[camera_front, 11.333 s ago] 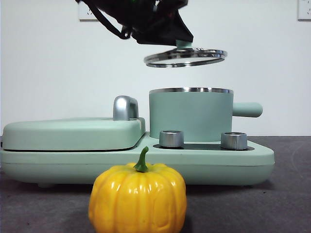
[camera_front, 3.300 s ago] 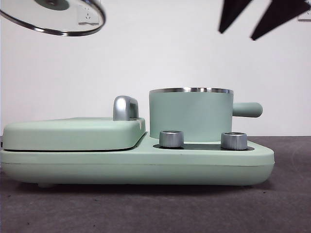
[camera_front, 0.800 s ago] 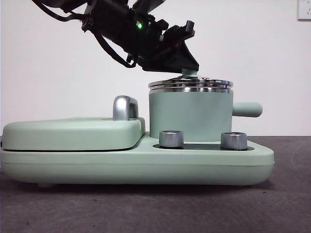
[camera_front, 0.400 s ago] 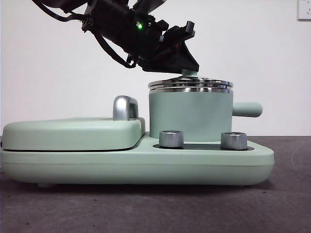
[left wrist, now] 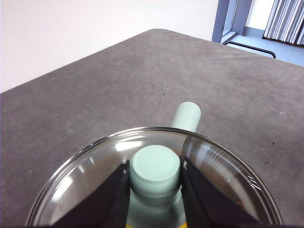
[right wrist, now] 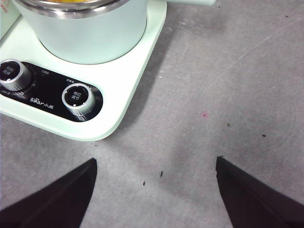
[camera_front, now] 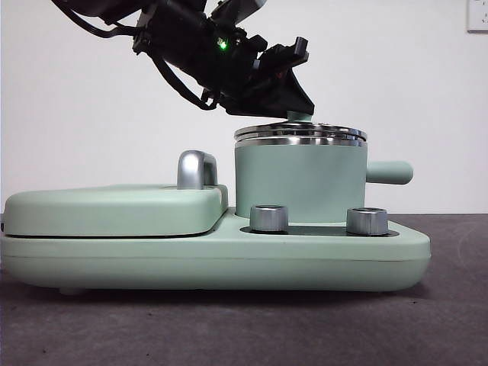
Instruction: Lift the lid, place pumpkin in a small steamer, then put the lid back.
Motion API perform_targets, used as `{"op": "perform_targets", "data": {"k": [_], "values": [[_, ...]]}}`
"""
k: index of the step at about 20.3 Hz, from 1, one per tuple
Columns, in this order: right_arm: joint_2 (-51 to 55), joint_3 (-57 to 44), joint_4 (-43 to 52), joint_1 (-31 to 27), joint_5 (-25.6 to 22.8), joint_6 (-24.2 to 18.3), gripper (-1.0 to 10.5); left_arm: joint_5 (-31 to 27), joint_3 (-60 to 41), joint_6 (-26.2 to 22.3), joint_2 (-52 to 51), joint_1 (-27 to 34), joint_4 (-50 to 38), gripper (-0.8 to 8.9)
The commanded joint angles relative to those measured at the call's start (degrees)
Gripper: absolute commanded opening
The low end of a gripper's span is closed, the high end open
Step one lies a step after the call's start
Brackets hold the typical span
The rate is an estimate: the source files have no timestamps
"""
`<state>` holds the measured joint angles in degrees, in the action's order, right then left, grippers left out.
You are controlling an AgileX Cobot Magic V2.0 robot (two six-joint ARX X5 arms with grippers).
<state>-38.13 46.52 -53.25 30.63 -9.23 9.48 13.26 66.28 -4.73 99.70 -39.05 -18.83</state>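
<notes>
The lid point(camera_front: 300, 132) lies flat on the steel rim of the small steamer point(camera_front: 297, 179), the mint-green pot with its side handle pointing right. My left gripper point(camera_front: 300, 113) reaches down from the upper left and is shut on the lid's mint knob. In the left wrist view the jaws of the left gripper point(left wrist: 156, 166) press both sides of the knob above the glass of the lid point(left wrist: 223, 175). The pumpkin point(right wrist: 71, 1) shows only as a yellow sliver inside the steamer point(right wrist: 90, 33). My right gripper point(right wrist: 154, 190) hangs open over the grey table near the unit's corner.
The steamer stands on a mint-green cooker base point(camera_front: 229, 259) with two silver dials point(camera_front: 268, 218) point(camera_front: 367, 221). To its left sits the flat griddle cover point(camera_front: 114, 210) with a chrome handle point(camera_front: 194, 169). Grey tabletop point(right wrist: 228, 95) lies to the right of the base.
Twelve seconds ago the lid hung above the pot and the pumpkin sat on the table in front. Now the lid rests on the pot. Over the last second the left arm barely shifted.
</notes>
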Motion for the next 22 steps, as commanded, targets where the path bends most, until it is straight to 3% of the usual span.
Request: {"op": "perform_targets", "data": {"k": [1, 6, 8, 12, 19, 22], "values": [[-0.33, 0.28, 0.37, 0.35, -0.26, 0.81, 3.9, 0.13, 0.96, -0.13, 1.18, -0.76, 0.00, 1.33], [-0.33, 0.28, 0.37, 0.35, -0.24, 0.81, 3.9, 0.11, 0.96, -0.15, -0.24, -0.76, -0.04, 2.47], [-0.33, 0.28, 0.37, 0.35, -0.24, 0.81, 3.9, 0.09, 0.96, -0.15, -1.46, -0.72, 0.02, 3.54], [-0.33, 0.28, 0.37, 0.35, -0.24, 0.81, 3.9, 0.07, 0.96, -0.09, -6.19, -0.24, 3.69, 3.42], [-0.33, 0.28, 0.55, 0.35, 0.44, 0.55, 3.9, 0.09, 0.94, 10.47, -19.06, 3.80, 31.95, 3.43], [-0.35, 0.28, 1.29, 0.35, 1.97, -0.17, 3.9, -0.09, 0.00, 13.09, -23.17, 5.88, 40.17, 3.43]]}}
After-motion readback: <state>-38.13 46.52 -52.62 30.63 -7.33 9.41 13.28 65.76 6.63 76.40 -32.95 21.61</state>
